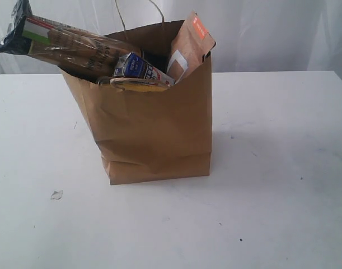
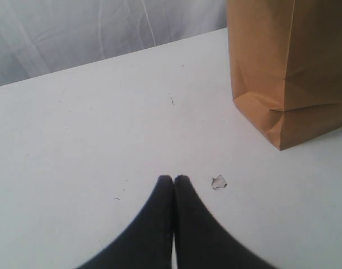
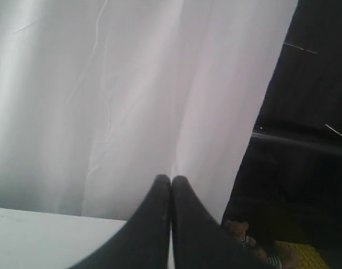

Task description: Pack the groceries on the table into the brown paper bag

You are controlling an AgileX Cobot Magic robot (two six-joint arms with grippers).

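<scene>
The brown paper bag (image 1: 154, 129) stands upright mid-table, its lower corner also in the left wrist view (image 2: 288, 73). Groceries poke out of its top: the long spaghetti pack (image 1: 59, 42) leaning out to the left, a blue-white pouch (image 1: 140, 68) over a tan lid (image 1: 138, 84), and the brown pouch with orange label (image 1: 190, 45) at the right. My left gripper (image 2: 173, 179) is shut and empty, well above the table (image 2: 103, 123) beside the bag. My right gripper (image 3: 171, 179) is shut and empty, facing the white curtain. Neither gripper shows in the exterior view.
A small white crumb (image 1: 56, 195) lies on the table left of the bag. A white curtain (image 3: 103, 84) hangs behind the table, with a dark area (image 3: 305, 140) beyond its edge.
</scene>
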